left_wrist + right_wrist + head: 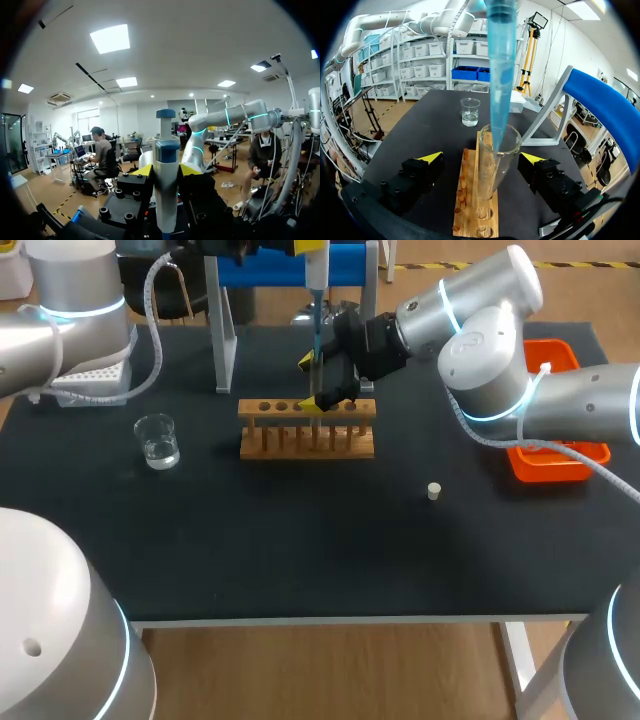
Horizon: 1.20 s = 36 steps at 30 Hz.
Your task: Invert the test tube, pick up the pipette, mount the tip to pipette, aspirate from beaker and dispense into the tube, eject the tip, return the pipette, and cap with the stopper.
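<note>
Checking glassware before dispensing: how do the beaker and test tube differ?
The beaker is short and wide, the test tube tall and narrow. The beaker stands on the table; the test tube sits in the wooden rack, a blue pipette tip in its mouth. Both are clear glass.

Overhead, right-wrist close-up; tube (496,165) shared

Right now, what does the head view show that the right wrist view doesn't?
Only the head view shows the white stopper and the orange tray. Only the right wrist view shows the end of the blue tip inside the mouth of the test tube. Both show the beaker, the wooden rack and that tip.
</note>
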Motion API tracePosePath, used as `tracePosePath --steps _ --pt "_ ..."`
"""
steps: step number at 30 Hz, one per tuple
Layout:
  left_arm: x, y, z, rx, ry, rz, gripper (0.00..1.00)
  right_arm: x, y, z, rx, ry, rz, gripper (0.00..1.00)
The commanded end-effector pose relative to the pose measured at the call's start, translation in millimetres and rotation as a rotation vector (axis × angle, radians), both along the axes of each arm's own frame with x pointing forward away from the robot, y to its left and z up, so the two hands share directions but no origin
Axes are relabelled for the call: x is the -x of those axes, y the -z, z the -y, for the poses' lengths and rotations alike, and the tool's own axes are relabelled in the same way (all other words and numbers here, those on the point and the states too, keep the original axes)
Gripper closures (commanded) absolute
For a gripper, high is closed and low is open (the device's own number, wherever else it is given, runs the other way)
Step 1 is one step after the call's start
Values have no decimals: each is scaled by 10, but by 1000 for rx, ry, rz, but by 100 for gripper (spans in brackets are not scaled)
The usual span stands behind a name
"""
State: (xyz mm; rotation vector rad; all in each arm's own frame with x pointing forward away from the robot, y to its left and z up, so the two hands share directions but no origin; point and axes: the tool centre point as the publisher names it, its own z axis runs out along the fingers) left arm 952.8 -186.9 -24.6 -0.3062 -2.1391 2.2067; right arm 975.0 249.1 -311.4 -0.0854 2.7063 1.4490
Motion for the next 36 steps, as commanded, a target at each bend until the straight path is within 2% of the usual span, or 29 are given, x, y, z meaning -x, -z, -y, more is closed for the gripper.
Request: tracePosePath --steps 1,36 --pt "-11 22 -6 5 4 1 100 -1 -5 5 1 -1 -1 0" --pt "-20 181 18 4 11 3 100 -1 -5 5 1 -1 -1 0"
